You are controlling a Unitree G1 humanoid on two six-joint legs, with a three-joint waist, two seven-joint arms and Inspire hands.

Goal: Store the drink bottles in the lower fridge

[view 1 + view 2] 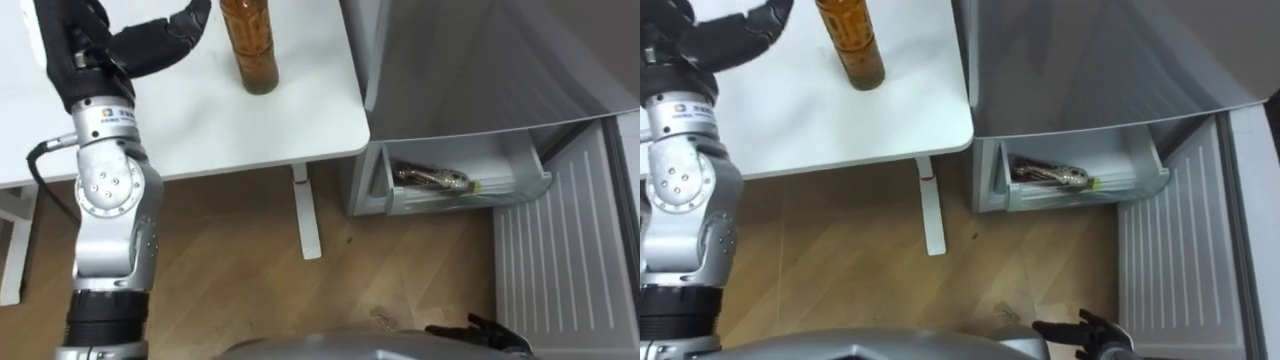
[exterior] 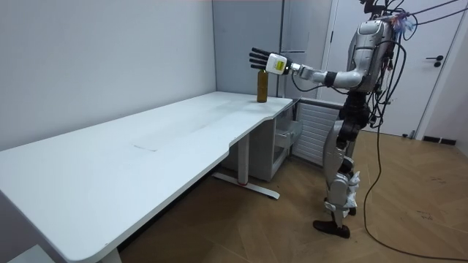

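two drinks in sight. drink 1: tall clear bottle of amber liquid [image 1: 250, 45], upright on the white bench [image 1: 200, 130], close to the bench corner nearest the fridge, at 12 o'clock in the eye views. drink 2: a similar bottle [image 1: 432, 179] lying on its side in the pale open drawer [image 1: 470, 203] of the grey fridge [image 1: 450, 60], at about 4 o'clock from drink 1.

left hand [image 1: 150, 40]: raised over the bench at 9 o'clock of drink 1, fingers spread and straight, tips just beside the bottle wall; no grip. right hand [image 1: 485, 335]: low at 5 o'clock of the view; open and empty.

handling estimate, drink 1: looks full, so fairly heavy for its width; rigid, smooth-sided and probably slippery; may be glass, so treat as breakable. tall and narrow, so a sideways nudge could tip it. suggest wrapping the mid-body, thumb opposite the fingers, below the shoulder, and not taking it by the neck. keep it upright while lifting and tilt it only at the drawer.
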